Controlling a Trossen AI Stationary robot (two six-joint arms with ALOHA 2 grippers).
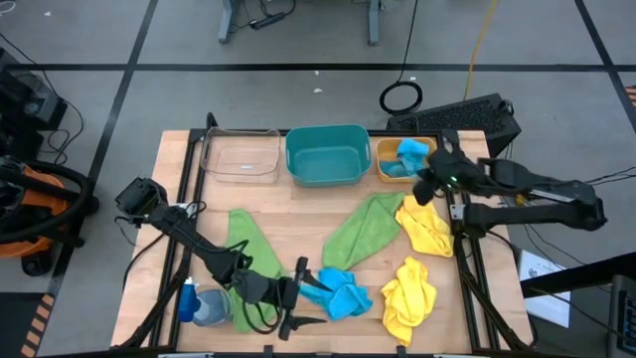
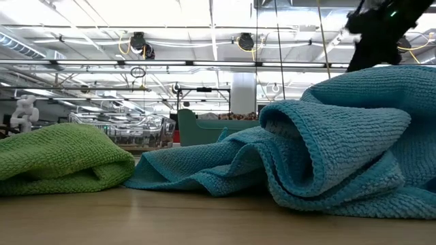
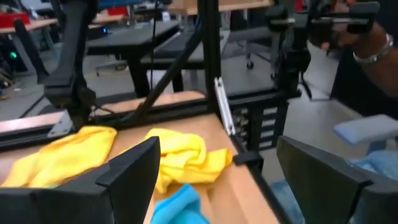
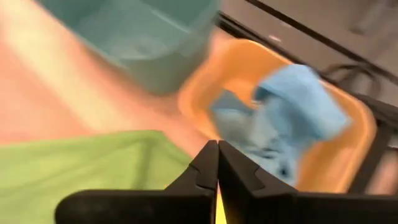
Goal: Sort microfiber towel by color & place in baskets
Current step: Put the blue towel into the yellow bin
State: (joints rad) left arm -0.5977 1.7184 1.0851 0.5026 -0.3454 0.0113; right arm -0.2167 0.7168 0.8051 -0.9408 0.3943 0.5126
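Note:
A blue towel (image 1: 340,294) lies bunched on the table near its front edge. My left gripper (image 1: 302,293) is open and level just left of it, and the towel's edge (image 3: 181,209) shows low between the fingers. My right gripper (image 1: 422,189) is shut and empty, raised over a yellow towel (image 1: 425,229) beside the orange basket (image 1: 383,149). Another blue towel (image 4: 292,118) sits in that basket. The teal basket (image 1: 326,154) and the clear basket (image 1: 241,156) stand in the back row. Two green towels (image 1: 363,231) (image 1: 244,254) and a second yellow towel (image 1: 409,294) lie spread on the table.
A pale blue bottle (image 1: 204,304) lies by my left arm at the front left corner. The table's black frame posts (image 3: 208,56) run along the right edge. A person's hand (image 3: 367,43) shows beyond the table's right side. Bare wood lies between the baskets and the towels.

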